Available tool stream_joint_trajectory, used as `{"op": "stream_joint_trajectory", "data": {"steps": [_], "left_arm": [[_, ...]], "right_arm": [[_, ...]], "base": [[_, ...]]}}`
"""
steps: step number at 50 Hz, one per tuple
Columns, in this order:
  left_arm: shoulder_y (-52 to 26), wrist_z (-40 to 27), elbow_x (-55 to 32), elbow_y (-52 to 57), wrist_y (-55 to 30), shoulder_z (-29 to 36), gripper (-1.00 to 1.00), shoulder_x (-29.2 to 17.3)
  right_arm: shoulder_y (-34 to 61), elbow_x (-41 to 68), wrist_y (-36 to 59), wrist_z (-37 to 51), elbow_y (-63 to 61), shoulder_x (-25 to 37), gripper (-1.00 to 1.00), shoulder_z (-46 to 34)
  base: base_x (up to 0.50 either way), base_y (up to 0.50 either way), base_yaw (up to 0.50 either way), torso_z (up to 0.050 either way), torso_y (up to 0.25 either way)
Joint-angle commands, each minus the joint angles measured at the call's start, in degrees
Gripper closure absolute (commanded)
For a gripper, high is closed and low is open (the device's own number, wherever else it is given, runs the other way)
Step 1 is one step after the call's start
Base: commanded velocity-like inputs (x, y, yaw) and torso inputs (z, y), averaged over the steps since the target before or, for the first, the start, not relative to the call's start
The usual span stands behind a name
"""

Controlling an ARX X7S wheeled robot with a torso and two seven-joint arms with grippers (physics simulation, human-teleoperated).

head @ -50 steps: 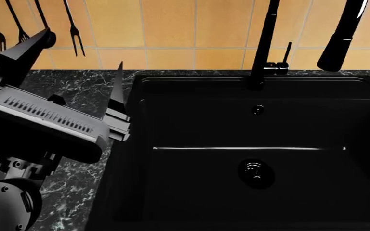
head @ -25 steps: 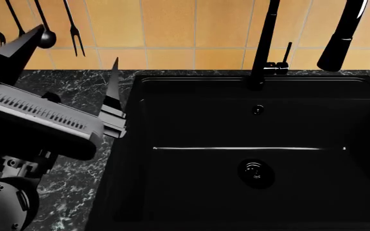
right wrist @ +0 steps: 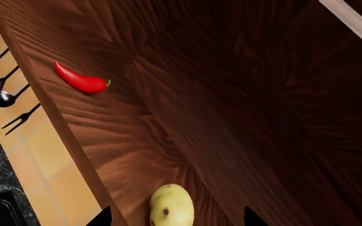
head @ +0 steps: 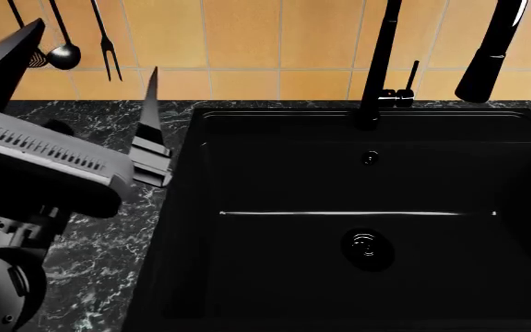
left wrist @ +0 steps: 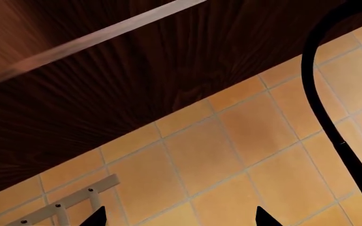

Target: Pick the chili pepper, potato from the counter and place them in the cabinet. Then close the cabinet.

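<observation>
In the right wrist view the red chili pepper (right wrist: 80,80) lies on a dark wood surface inside the cabinet (right wrist: 244,117). The pale-yellow potato (right wrist: 171,206) rests on the same wood, nearer the camera. My right gripper (right wrist: 176,219) is open, its two fingertips standing either side of the potato with gaps on both sides. The right gripper is outside the head view. My left gripper (head: 97,44) is raised over the marble counter (head: 108,242), fingers pointing up, open and empty. The left wrist view shows it (left wrist: 179,217) facing wall tiles below the cabinet's dark wood (left wrist: 137,61).
A black sink (head: 358,207) fills the middle and right of the head view, with a tall black faucet (head: 376,62) behind it. Utensils (head: 63,41) hang on the tiled wall at the back left, close to the left fingers.
In the head view the left arm has moved up and to the left, its fingertips climbing toward the hanging utensils. The sink and counter look the same.
</observation>
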Motion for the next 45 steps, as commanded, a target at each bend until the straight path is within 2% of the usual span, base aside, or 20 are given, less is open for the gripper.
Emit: {"op": "stream_joint_trajectory", "data": {"steps": [1,20,45], "left_arm": [[-0.2,-0.1,-0.4,0.0,0.1,-0.6,-1.00,-0.3],[0.3,-0.1,0.0,-0.2,0.4,-0.7,-1.00,-0.4],[0.6,-0.2,-0.3,-0.4,0.6,-1.2,-1.00,-0.8]], "right_arm": [[-4.6,11.9,7.3,-2.8,-16.8,7.9,-1.00,-10.8],[-11.1,26.0,11.7,-2.1,-36.6,17.3,-1.00,-16.5],[-21.2,39.2,11.3,-1.1,-51.3,26.1,-1.00,-18.2]], "base": [[0.00,0.00,0.00,0.000,0.000],[0.00,0.00,0.00,0.000,0.000],[0.00,0.00,0.00,0.000,0.000]]}}
